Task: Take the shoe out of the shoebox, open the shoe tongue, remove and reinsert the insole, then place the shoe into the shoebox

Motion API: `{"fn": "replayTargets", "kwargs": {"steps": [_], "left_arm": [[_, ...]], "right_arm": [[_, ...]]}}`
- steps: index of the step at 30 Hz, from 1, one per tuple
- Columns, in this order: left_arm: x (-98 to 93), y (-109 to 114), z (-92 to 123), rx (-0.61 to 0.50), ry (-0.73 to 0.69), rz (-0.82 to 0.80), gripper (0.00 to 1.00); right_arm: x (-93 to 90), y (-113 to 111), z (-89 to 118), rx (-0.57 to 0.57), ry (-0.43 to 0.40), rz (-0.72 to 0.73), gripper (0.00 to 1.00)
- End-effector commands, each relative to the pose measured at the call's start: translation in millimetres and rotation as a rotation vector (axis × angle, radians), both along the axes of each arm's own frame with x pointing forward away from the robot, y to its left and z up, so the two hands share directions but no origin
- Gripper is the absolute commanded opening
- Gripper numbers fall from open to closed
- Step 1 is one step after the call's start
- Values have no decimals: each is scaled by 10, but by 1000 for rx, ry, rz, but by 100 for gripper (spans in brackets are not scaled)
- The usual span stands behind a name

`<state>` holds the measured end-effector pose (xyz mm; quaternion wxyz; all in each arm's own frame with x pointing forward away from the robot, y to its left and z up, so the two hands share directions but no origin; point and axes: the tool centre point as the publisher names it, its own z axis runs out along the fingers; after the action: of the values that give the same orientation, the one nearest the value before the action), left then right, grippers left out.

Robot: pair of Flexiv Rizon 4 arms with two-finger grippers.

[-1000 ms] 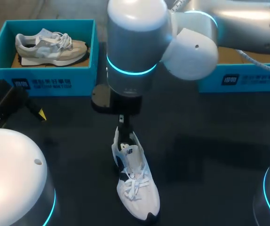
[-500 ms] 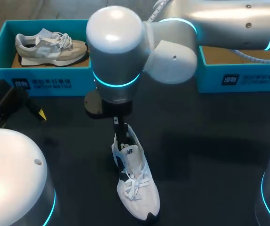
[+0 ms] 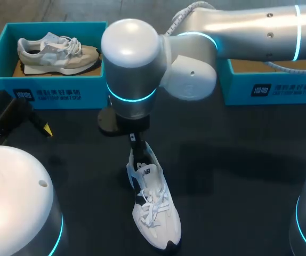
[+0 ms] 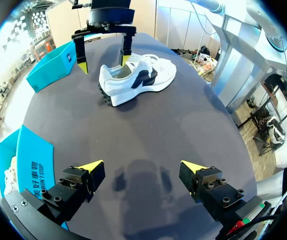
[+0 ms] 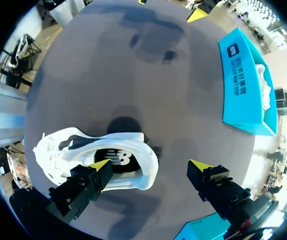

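Right claw (image 5: 150, 166): jaws apart and gripping nothing. One finger (image 5: 99, 167) hangs over the heel opening of the shoe (image 5: 114, 149). The other stands outside the heel, over the bare surface (image 5: 148, 85). You can check this in the left wrist view, where one yellow tip sits at the collar and the other just beside the shoe.

Change over the last second: your right arm, which enters from the right and reaches past the middle, has swung its wrist toward your left. The claw has settled a little lower over the heel. The shoe has not shifted.

Reading: the shoe is already out of its box. This looks like the approach to the tongue or insole step, with no grip taken yet. You cannot tell from these views whether the lower finger touches the collar or the lining.

The shoe lies on its sole near the middle of the surface, with its heel under the claw and its toe pointing toward you.

Left claw (image 4: 142, 167): jaws also apart, empty, above bare surface. The shoe is well ahead of it.

Beyond this, the left box (image 3: 51, 88) holds a second shoe (image 3: 57, 52). The right box (image 3: 273, 88) stands behind your right arm.
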<state>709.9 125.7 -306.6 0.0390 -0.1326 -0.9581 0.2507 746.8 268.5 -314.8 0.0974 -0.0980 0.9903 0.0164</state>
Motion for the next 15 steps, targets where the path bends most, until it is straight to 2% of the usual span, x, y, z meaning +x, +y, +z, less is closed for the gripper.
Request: {"fn": "replayTargets", "kwargs": {"steps": [1, 15], "left_arm": [[-9, 1, 3, 2, -1, 0, 100], [-9, 1, 3, 2, -1, 0, 100]], "right_arm": [[60, -19, -75, 7, 12, 13, 100], [182, 1, -353, 5, 29, 48, 100]]}}
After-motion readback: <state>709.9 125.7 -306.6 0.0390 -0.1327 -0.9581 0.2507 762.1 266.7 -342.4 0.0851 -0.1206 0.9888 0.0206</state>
